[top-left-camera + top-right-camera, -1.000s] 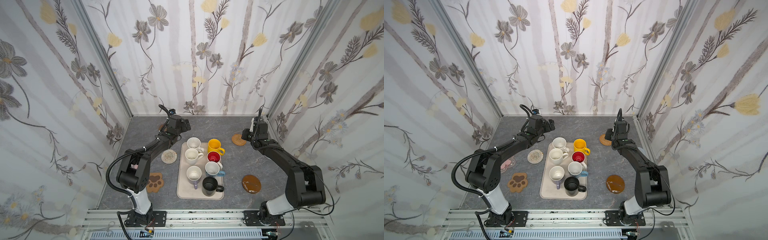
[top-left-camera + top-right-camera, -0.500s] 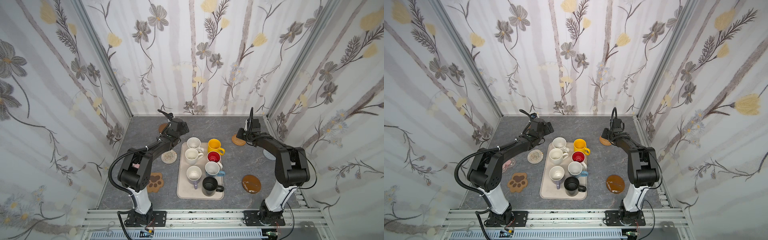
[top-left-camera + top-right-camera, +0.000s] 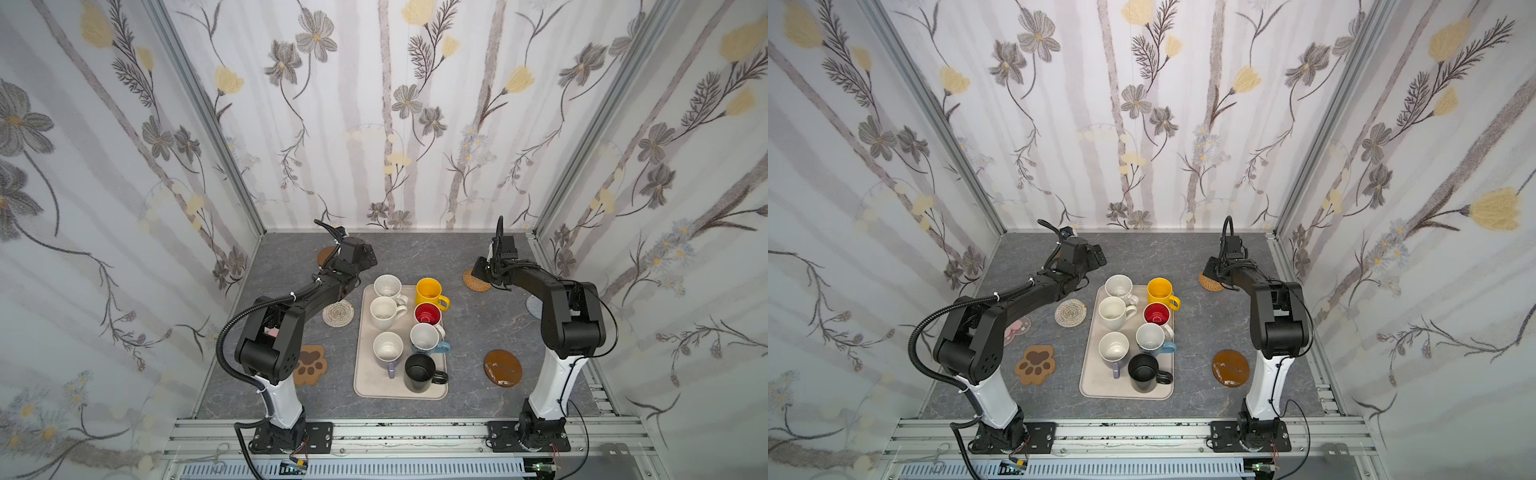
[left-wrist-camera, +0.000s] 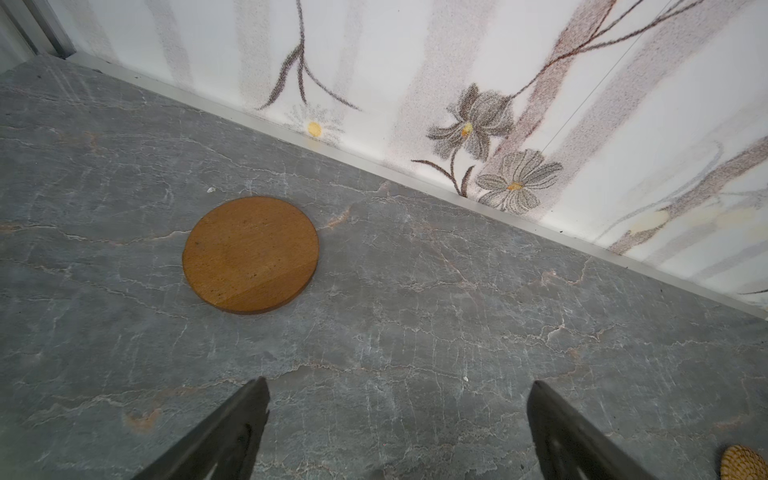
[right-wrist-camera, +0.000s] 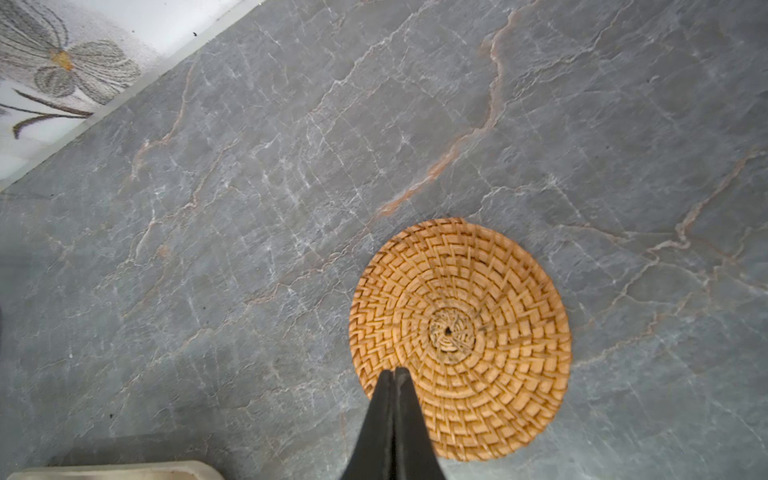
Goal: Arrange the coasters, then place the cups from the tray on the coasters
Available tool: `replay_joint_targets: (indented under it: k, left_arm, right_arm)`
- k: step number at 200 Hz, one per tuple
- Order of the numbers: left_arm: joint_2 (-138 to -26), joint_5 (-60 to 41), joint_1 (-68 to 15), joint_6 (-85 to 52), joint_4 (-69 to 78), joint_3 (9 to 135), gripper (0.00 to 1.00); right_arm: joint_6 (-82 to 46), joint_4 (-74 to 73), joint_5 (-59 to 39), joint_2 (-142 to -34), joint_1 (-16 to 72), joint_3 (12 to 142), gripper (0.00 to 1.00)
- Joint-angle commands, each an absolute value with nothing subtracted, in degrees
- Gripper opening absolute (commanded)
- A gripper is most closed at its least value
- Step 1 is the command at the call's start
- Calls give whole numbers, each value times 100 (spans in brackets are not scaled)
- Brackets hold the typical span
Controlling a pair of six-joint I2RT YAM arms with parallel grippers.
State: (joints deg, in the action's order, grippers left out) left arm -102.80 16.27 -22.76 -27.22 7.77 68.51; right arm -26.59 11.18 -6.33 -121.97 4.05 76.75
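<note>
Seven cups stand on the beige tray [image 3: 368, 384], among them yellow [image 3: 429, 291], black [image 3: 419, 370] and speckled white [image 3: 387, 286]. My right gripper [image 5: 394, 370] is shut with nothing between its fingers, its tips over the near rim of the woven rattan coaster [image 5: 461, 332], which also shows in both top views [image 3: 476, 282] [image 3: 1210, 283]. My left gripper [image 4: 398, 388] stands open over bare table, short of the brown wooden disc [image 4: 251, 254], which lies flat near the back wall. The arm partly hides that disc in a top view [image 3: 325, 255].
The crocheted coaster [image 3: 338, 313] and the paw coaster [image 3: 309, 363] lie left of the tray. A pink flower coaster [image 3: 1017, 328] lies partly under the left arm. Right of the tray lie the amber disc [image 3: 503, 368] and, half hidden by the right arm, a grey-blue round [image 3: 534, 305].
The right gripper has closed fully and moved left until its tips are over the rattan coaster, with its elbow swinging forward and left. The left wrist has dipped slightly and stays open.
</note>
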Motion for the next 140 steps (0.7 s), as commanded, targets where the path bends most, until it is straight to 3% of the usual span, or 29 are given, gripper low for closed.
replay_joint_targets:
  k: [1,41,101,140]
  left_arm:
    - [-10217,1783,-2277,-2810,851,6820,100]
    - [-10206,1819,-2278,-2784,849,6809,100]
    - [-10138,1864,-2284,-2778,852,6768,100]
    - [-10099,1889,-2296,-2765,848,6733,100]
  right_arm:
    - [-2796,1253,-700,-12293,370,7802,0]
    - [-2770,1801,-324,-12522,486,8239,0]
    - [-2808,2676,1305,-12785,830,8925,0]
    - [-2647,3312,1628,-13183,996,9501,0]
